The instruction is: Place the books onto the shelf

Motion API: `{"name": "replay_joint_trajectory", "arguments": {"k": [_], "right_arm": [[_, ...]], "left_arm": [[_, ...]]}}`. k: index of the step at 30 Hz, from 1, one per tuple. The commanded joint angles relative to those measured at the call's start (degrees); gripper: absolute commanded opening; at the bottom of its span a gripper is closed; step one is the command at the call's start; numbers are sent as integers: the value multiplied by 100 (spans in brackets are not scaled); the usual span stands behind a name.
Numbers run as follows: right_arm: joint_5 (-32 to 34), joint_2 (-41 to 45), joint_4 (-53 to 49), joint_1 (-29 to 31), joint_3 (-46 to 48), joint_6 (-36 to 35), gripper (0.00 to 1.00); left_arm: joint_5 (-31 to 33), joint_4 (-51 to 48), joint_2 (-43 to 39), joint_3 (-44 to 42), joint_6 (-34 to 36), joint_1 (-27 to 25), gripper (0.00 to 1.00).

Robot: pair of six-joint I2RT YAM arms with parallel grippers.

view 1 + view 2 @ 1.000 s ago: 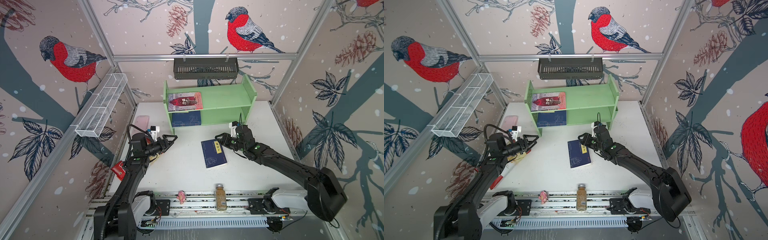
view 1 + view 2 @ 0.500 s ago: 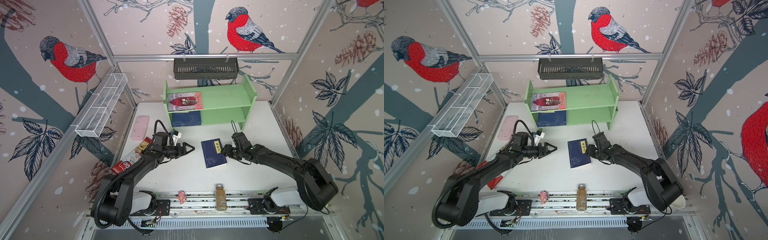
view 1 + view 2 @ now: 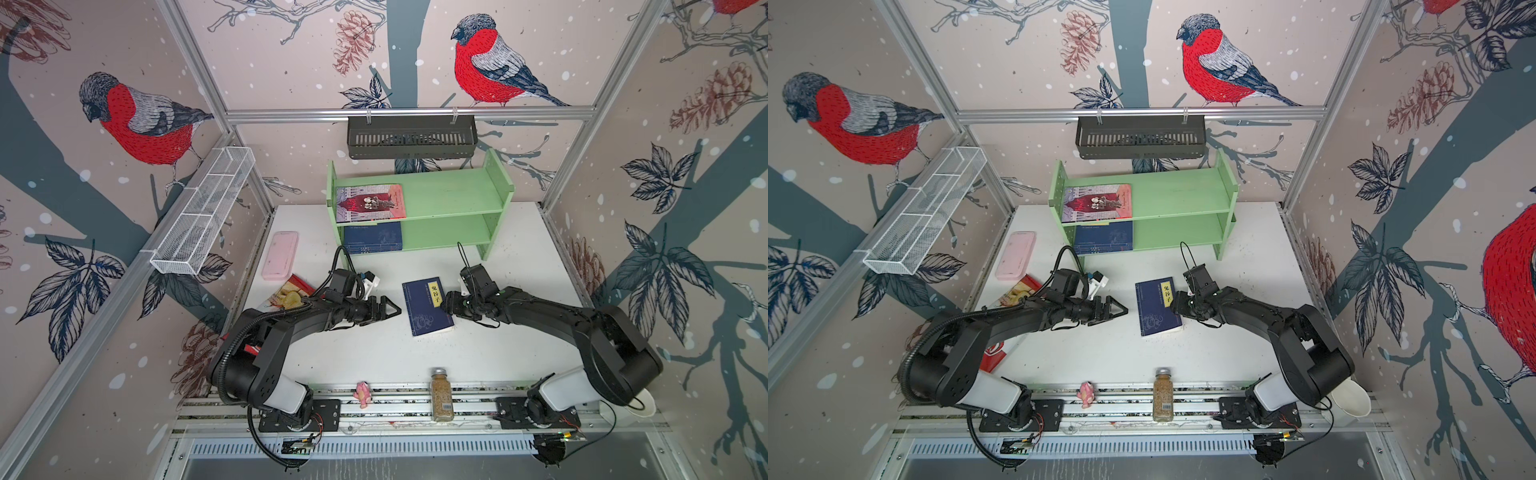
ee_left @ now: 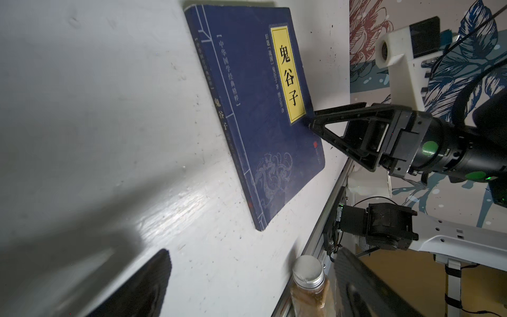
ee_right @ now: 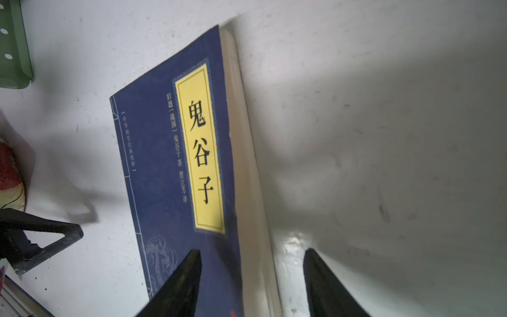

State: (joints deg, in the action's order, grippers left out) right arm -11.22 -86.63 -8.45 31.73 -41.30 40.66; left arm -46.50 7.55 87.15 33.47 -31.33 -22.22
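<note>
A dark navy book [image 3: 428, 309] [image 3: 1158, 309] with a yellow title label lies flat on the white table. My left gripper [image 3: 392, 309] [image 4: 252, 282] is open wide just left of its spine and touches nothing. My right gripper [image 3: 446, 303] [image 5: 252, 274] is open at the book's right edge. In the right wrist view one fingertip [image 5: 186, 277] is over the cover [image 5: 170, 153] and its partner is over the table beside the pages. The green shelf [image 3: 449, 199] holds a pink-red book [image 3: 371, 203] on its top tier and a navy book [image 3: 372, 237] on the lower tier.
A pink slab [image 3: 280, 254] and a snack packet [image 3: 286, 295] lie at the left. A spice jar [image 3: 441, 395] [image 4: 308, 280] and a small pink figure [image 3: 363, 392] stand on the front rail. A black basket [image 3: 411, 137] and a white wire basket [image 3: 203, 212] hang on the walls.
My left arm swung in from the left side to the book's spine and its jaws opened wide. My right gripper came down to the book's right edge and opened a little more.
</note>
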Motion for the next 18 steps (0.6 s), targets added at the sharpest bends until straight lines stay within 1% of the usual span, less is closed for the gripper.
{"name": "replay_joint_trajectory", "arguments": {"k": [1,8,10,15,18], "right_arm": [[-59,-205,177,-8,-148,-270,61],[-542,-585,588,40,-262,-479,57],[-647,-727,531,120,-381,-577,56],[-945,-1093,467,474,-617,-683,54],[-972,-1223,457,684,-687,-650,54]], "left_arm": [[-80,216,269,157,-46,-18,93],[-76,375,637,230,-201,-89,92],[-136,433,778,230,-285,-88,92],[-315,616,1237,250,-598,-94,92],[-361,502,1441,349,-594,-82,93]]}}
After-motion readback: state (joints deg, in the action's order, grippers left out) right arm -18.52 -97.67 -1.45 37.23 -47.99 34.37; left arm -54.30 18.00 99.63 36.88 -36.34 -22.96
